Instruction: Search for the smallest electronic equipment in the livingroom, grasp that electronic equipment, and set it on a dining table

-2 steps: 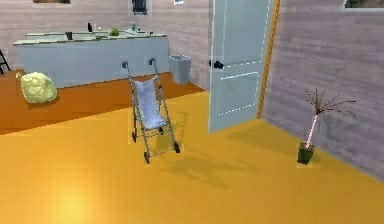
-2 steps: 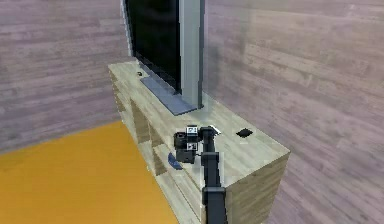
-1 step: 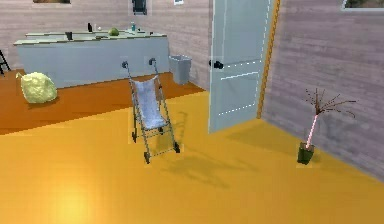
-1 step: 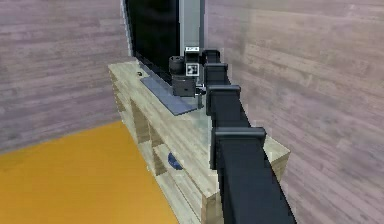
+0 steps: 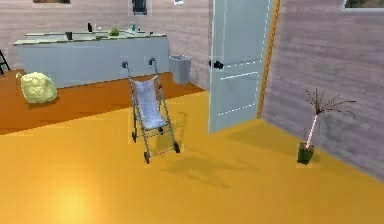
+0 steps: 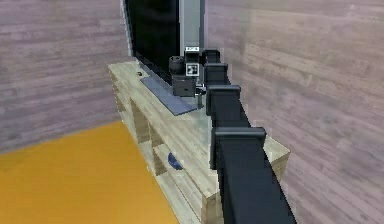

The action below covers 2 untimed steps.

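Spanning TV stand (image 6: 133, 92): arm (image 6: 238, 145) | tool (image 6: 184, 88) near television (image 6: 155, 35) | hold unclear

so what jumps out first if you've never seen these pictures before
In the forward view, a grey-framed stroller with a pale blue seat stands in the middle of a bright yellow-orange floor, with a pale door standing open behind it to the right. In the arm side view, a big dark television screen stands on a light wooden stand, and the robot's dark arm rises from the bottom edge toward it.
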### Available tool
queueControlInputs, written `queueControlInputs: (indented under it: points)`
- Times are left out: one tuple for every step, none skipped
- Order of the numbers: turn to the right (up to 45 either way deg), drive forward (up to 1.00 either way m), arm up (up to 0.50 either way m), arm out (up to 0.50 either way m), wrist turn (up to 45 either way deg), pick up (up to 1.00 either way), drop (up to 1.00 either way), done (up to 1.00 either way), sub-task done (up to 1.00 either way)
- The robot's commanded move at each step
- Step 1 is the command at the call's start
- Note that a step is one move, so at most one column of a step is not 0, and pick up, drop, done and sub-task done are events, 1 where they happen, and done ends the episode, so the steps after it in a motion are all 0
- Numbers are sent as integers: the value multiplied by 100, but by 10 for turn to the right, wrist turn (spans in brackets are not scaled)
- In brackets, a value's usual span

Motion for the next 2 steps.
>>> queueControlInputs:
  points:
    - [0,0,0,0,-450,0,0,0,0]
    - [-360,0,0,0,0,0,0,0,0]
